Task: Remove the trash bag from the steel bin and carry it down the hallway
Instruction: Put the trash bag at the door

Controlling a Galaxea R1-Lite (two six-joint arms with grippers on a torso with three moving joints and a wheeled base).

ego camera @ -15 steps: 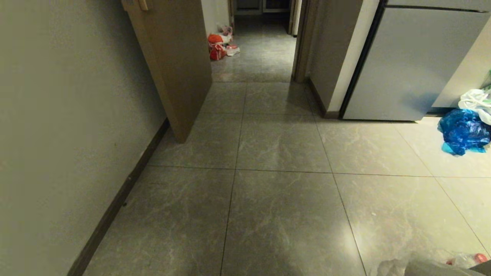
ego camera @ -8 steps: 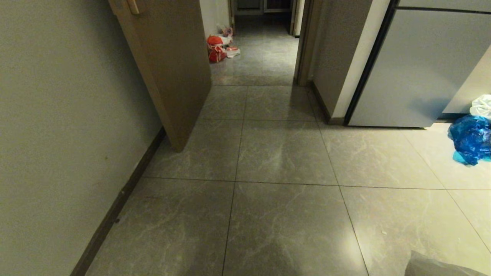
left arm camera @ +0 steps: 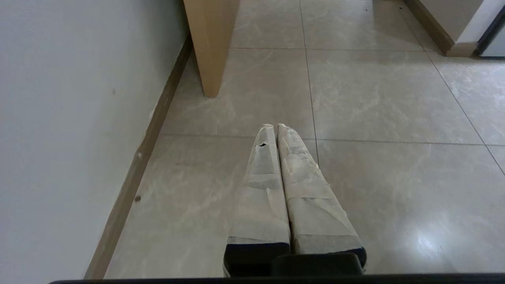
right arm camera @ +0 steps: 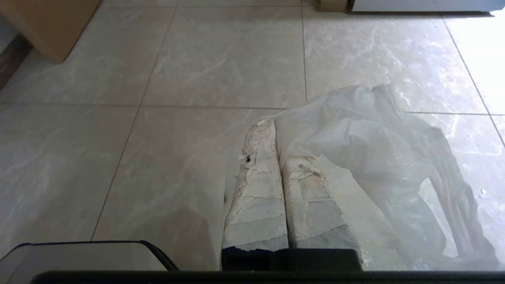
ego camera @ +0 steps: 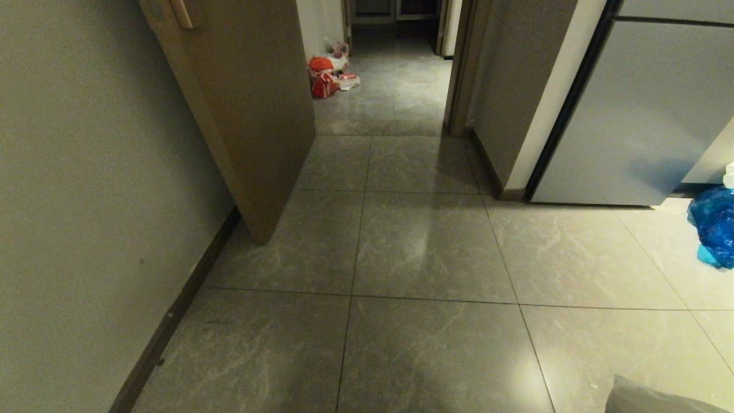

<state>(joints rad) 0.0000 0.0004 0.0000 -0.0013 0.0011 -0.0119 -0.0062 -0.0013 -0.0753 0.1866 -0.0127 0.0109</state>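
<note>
The trash bag (right arm camera: 375, 146), thin translucent-white crinkly plastic, hangs from my right gripper (right arm camera: 277, 142). That gripper's taped fingers are shut on a fold of the bag, and the plastic drapes over one fingertip and down toward the floor. My left gripper (left arm camera: 275, 127) is shut and empty, held low over the grey marbled tiles near the left wall. The hallway (ego camera: 395, 86) runs straight ahead between an open door and a wall corner. The steel bin is out of view. Neither gripper shows in the head view.
An open tan door (ego camera: 252, 115) juts out from the beige left wall (ego camera: 86, 201). Red-and-white bags (ego camera: 327, 74) lie in the hallway by its left wall. A grey appliance front (ego camera: 642, 115) stands at the right, with a blue plastic bag (ego camera: 714, 229) on the floor beside it.
The whole head view has shifted: the camera has moved forward toward the hallway, so the door looms nearer and the blue bag slides to the right edge. Both grippers stay shut.
</note>
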